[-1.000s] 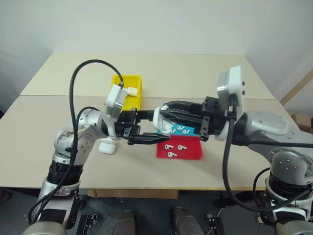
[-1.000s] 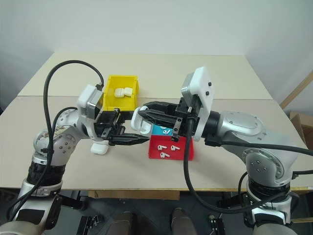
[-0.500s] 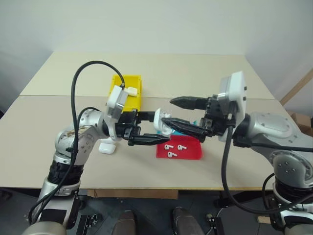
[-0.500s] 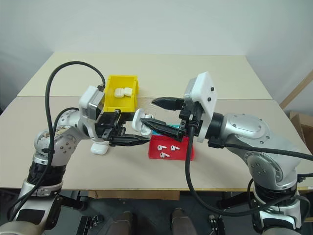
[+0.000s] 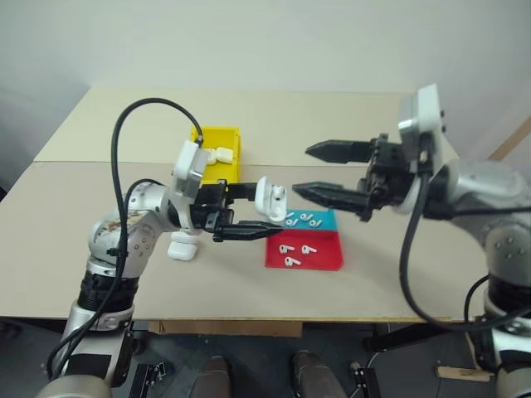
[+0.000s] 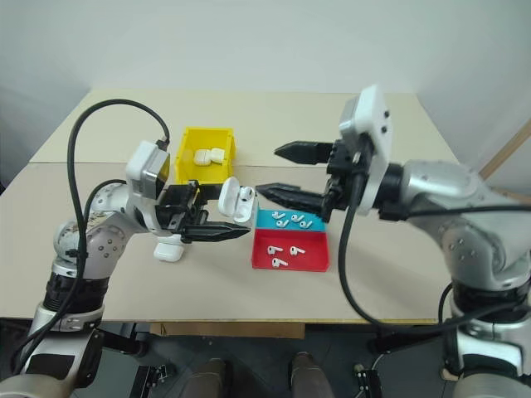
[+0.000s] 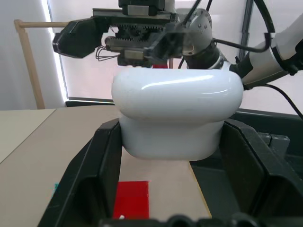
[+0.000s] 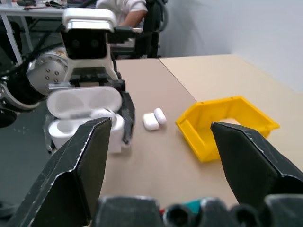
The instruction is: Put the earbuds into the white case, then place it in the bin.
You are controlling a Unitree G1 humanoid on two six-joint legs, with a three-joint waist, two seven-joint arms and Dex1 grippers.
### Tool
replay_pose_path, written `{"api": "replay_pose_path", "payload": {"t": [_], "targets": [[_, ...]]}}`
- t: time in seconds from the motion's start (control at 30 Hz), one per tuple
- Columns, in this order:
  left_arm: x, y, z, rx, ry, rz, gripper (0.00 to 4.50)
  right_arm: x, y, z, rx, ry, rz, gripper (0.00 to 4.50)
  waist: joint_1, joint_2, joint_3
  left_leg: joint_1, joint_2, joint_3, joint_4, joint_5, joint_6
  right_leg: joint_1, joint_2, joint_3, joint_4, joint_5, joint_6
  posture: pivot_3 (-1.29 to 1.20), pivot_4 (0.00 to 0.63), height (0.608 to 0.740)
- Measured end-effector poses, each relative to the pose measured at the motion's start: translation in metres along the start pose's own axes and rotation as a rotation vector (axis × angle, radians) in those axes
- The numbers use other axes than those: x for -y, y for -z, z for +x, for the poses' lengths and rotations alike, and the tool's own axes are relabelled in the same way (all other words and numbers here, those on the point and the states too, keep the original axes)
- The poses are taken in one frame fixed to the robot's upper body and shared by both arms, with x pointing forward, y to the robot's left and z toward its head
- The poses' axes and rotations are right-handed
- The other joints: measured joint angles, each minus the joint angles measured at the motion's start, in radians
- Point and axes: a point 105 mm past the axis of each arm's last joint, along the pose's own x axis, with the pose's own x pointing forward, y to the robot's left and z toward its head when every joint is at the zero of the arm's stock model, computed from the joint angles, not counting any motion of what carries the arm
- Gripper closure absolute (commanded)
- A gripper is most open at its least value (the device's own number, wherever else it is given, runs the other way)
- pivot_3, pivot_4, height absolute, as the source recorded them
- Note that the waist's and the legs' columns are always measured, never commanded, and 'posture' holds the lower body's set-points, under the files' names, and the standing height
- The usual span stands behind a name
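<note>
left gripper (image 6: 217, 224): clamps open-lidded white case (image 6: 236, 201) | right gripper (image 6: 278, 172): wide, empty, just beside case

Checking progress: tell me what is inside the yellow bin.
One white case lies inside the yellow bin. The bin's near wall hides part of its floor, so anything else there cannot be seen.

We see the bin (image 6: 206, 157) on the table (image 6: 99, 274); right of it two trays (image 6: 290, 240), earbuds (image 6: 286, 249) inside; a case (image 6: 169, 250), perhaps open, left-front of it.
</note>
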Motion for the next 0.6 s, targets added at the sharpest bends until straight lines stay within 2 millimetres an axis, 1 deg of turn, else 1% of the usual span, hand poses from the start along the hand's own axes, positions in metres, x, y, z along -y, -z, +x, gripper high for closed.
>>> {"api": "replay_pose_path", "payload": {"t": [0.03, 0.1, 0.13, 0.17, 0.23, 0.27, 0.33, 0.4, 0.53, 0.6], "targets": [[0.000, -0.001, -0.001, 0.001, -0.002, 0.006, 1.71, 0.007, 0.003, -0.002, -0.035, 0.001, -0.005, 0.52, 0.000, 0.000, 0.000, 0.000, 0.000, 0.000, 0.000, 0.000, 0.000, 0.000, 0.000, 0.000, 0.000, 0.000, 0.000, 0.00, 0.150, 0.740], [0.000, -0.002, -0.004, 0.003, -0.009, 0.011, 1.71, 0.026, 0.013, 0.000, -0.145, -0.005, -0.053, 0.89, -0.003, 0.000, 0.000, 0.001, 0.000, 0.001, 0.000, 0.000, 0.000, 0.000, 0.000, 0.001, 0.000, 0.000, 0.000, 0.00, 0.150, 0.740], [0.001, -0.001, -0.005, 0.006, -0.012, 0.008, 1.71, 0.036, 0.022, 0.003, -0.224, -0.012, -0.100, 1.10, -0.006, 0.000, 0.000, 0.001, 0.000, 0.001, 0.000, 0.000, 0.000, 0.000, 0.000, 0.001, 0.000, 0.000, 0.000, 0.00, 0.150, 0.740], [0.001, -0.001, -0.005, 0.008, -0.011, 0.007, 1.71, 0.043, 0.029, 0.005, -0.276, -0.014, -0.129, 1.44, -0.006, 0.000, 0.000, 0.001, 0.000, 0.001, 0.000, 0.000, 0.000, -0.001, 0.000, 0.000, 0.000, 0.000, 0.000, 0.00, 0.150, 0.740], [0.002, 0.000, -0.006, 0.010, -0.017, 0.004, 1.71, 0.056, 0.051, 0.014, -0.409, -0.064, -0.205, 2.12, -0.009, 0.001, 0.000, 0.000, 0.000, 0.001, 0.000, 0.000, 0.000, -0.001, 0.000, 0.001, 0.000, 0.000, 0.000, 0.00, 0.150, 0.740], [0.003, 0.000, -0.006, 0.012, -0.015, 0.005, 1.71, 0.059, 0.059, 0.017, -0.453, -0.090, -0.224, 2.42, -0.008, 0.001, 0.001, 0.000, 0.000, 0.001, 0.000, 0.000, 0.000, -0.001, 0.000, 0.000, 0.000, 0.000, 0.000, 0.00, 0.150, 0.740], [0.004, 0.000, -0.008, 0.011, -0.019, 0.006, 1.71, 0.062, 0.072, 0.025, -0.525, -0.170, -0.256, 2.42, -0.008, 0.001, 0.001, -0.001, 0.000, 0.001, 0.000, 0.000, 0.000, -0.002, 0.000, 0.000, 0.000, 0.000, 0.000, 0.00, 0.150, 0.740], [0.005, 0.002, -0.011, 0.002, -0.028, 0.002, 1.71, 0.066, 0.079, 0.032, -0.593, -0.233, -0.308, 2.42, -0.008, 0.002, 0.002, -0.001, 0.000, 0.001, 0.000, 0.000, 0.000, -0.002, 0.000, 0.000, 0.000, 0.000, 0.000, 0.00, 0.150, 0.740], [0.006, 0.002, -0.016, -0.011, -0.047, 0.005, 1.71, 0.071, 0.092, 0.036, -0.717, -0.337, -0.418, 2.42, -0.005, 0.002, 0.002, -0.001, 0.000, 0.001, 0.000, 0.000, 0.000, -0.001, 0.000, 0.000, 0.001, 0.001, -0.001, 0.00, 0.150, 0.740], [0.007, 0.001, -0.017, -0.012, -0.049, 0.009, 1.71, 0.069, 0.102, 0.040, -0.770, -0.406, -0.453, 2.42, -0.005, 0.002, 0.002, 0.000, 0.000, 0.001, 0.000, 0.000, 0.000, -0.001, 0.000, 0.000, 0.001, 0.001, -0.001, 0.00, 0.150, 0.740]]}}
